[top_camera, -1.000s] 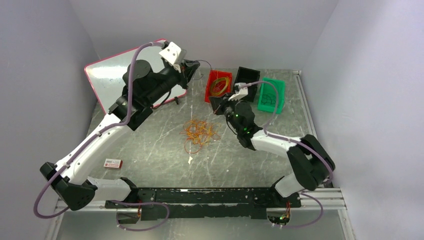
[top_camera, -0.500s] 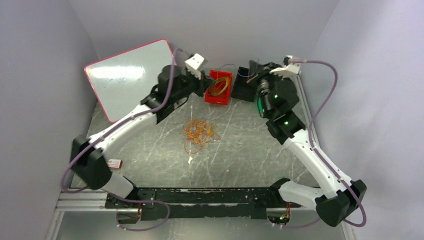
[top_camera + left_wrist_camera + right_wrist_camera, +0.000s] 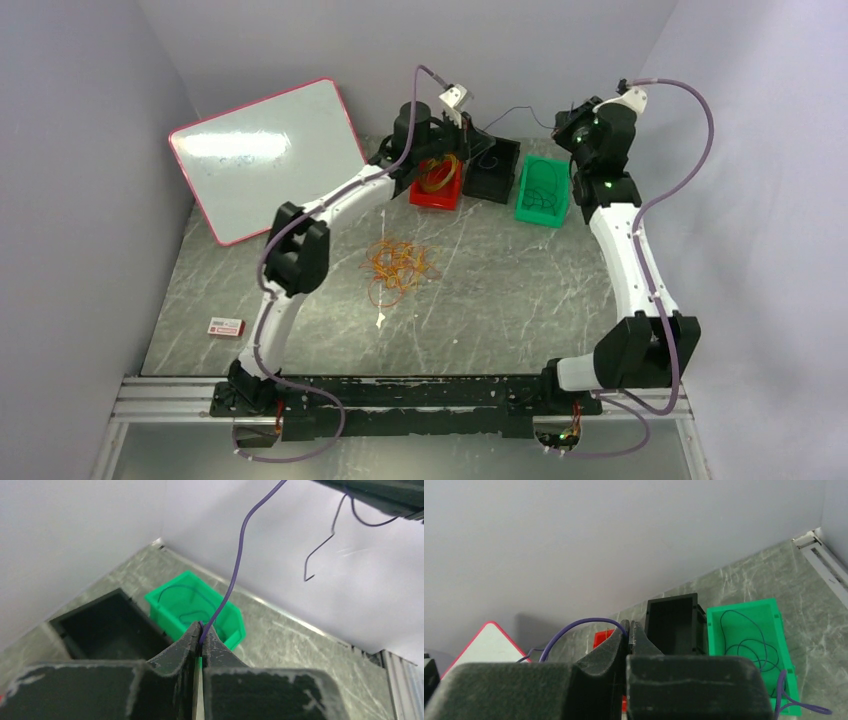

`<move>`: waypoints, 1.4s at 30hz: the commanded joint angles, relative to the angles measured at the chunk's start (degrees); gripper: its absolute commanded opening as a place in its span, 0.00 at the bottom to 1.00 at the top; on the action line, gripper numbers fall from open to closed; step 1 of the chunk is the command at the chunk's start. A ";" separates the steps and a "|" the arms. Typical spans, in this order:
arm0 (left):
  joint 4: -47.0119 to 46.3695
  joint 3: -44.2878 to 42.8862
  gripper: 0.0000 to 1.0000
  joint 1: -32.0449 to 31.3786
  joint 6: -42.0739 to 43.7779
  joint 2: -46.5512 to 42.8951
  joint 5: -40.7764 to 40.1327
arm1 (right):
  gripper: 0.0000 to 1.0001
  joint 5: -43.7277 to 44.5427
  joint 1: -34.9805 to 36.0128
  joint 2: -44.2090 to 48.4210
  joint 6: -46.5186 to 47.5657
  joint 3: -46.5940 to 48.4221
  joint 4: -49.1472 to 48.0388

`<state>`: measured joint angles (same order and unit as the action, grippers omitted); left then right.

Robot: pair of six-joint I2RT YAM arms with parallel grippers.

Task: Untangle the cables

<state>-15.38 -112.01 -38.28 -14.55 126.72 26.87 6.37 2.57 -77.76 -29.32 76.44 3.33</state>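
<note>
A thin purple cable [image 3: 517, 110] hangs in the air between my two grippers at the back of the table. My left gripper [image 3: 472, 127] is above the red and black bins, shut on one end of this cable [image 3: 235, 570], which rises from its tips [image 3: 201, 631]. Above the green bin, my right gripper [image 3: 563, 122] is shut on the other end [image 3: 574, 626], which arcs leftward from its tips [image 3: 629, 630]. A tangle of orange and yellow cables [image 3: 400, 265] lies mid-table, away from both grippers.
A red bin [image 3: 422, 193] holds yellow and orange loops. Beside it stand a black bin [image 3: 495, 172] and a green bin [image 3: 528, 214] with dark cables [image 3: 744, 645]. A pink-edged whiteboard [image 3: 262, 155] leans at the back left. A small red-white block [image 3: 226, 326] lies front left.
The right arm swung toward the back wall. The left gripper moved right over the red and black bins, the right one went to the far right, and the purple cable between them drew out.
</note>
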 commanded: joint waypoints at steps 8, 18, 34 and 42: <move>-14.20 -22.97 0.07 -2.29 -9.68 23.27 7.77 | 0.00 -21.68 -10.10 -8.54 -2.32 5.07 -1.03; -14.35 -13.27 0.07 -3.49 -3.15 19.43 3.21 | 0.00 -22.91 -11.81 -20.37 -0.53 4.81 3.15; -12.83 -3.45 0.07 -3.12 2.15 11.03 3.31 | 0.00 -5.97 -7.02 -34.62 4.79 7.84 12.86; -11.83 0.43 0.07 -3.01 3.27 9.15 3.96 | 0.00 -6.21 -5.16 -37.58 5.90 7.25 12.58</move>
<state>-26.70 -112.64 -41.41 -12.97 138.54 30.09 -1.41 -3.18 -114.17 -24.82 83.05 15.11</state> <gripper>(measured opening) 0.077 0.017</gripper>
